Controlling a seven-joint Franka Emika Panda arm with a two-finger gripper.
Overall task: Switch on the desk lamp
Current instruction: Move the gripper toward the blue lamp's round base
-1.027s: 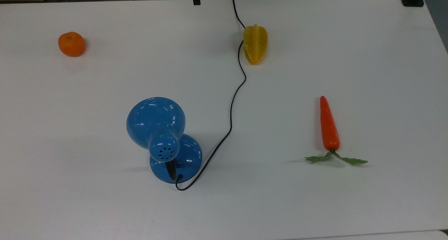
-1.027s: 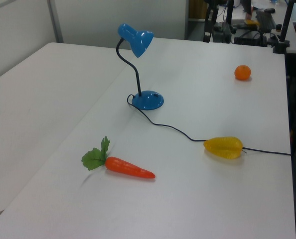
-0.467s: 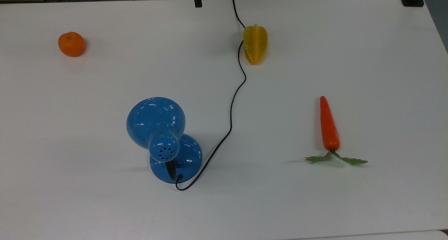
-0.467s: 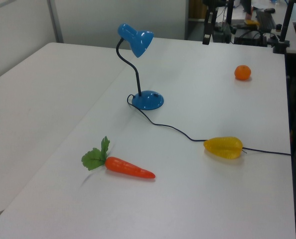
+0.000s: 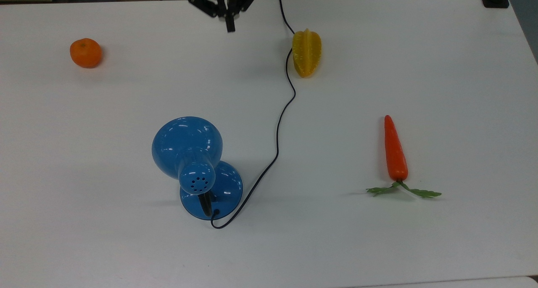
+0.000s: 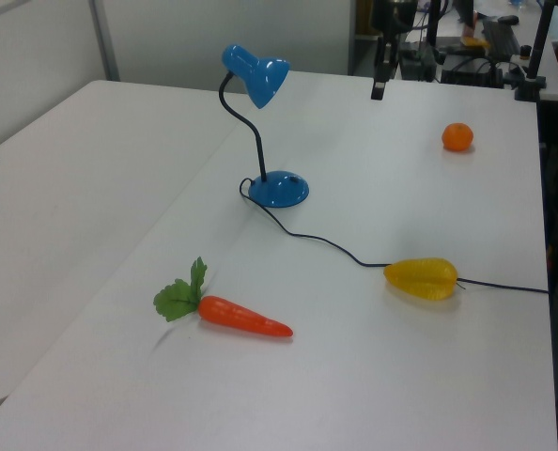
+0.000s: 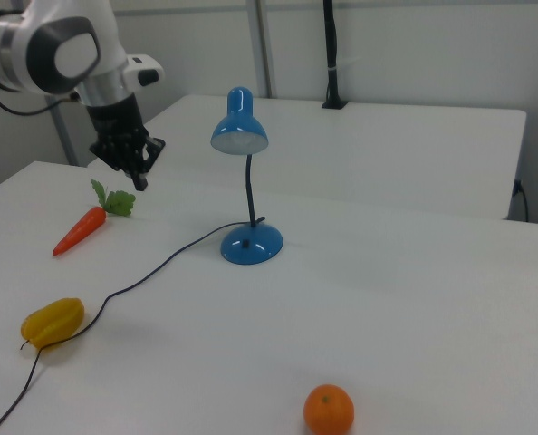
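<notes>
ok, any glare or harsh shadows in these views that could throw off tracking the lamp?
Top view: small white highlights on the desk lamp shade and base, and soft faint shadows on the table. Left view: even light, lamp contrasts well with the white surface. Right view: the bright table is slightly washed out, and the tool stands dark against it.

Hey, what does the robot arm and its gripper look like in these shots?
The arm is glossy white with rounded, bulbous links and a grey circular cap on one joint. A black cable trails from it. Its gripper is black and angular, tapering to narrow dark fingers.
</notes>
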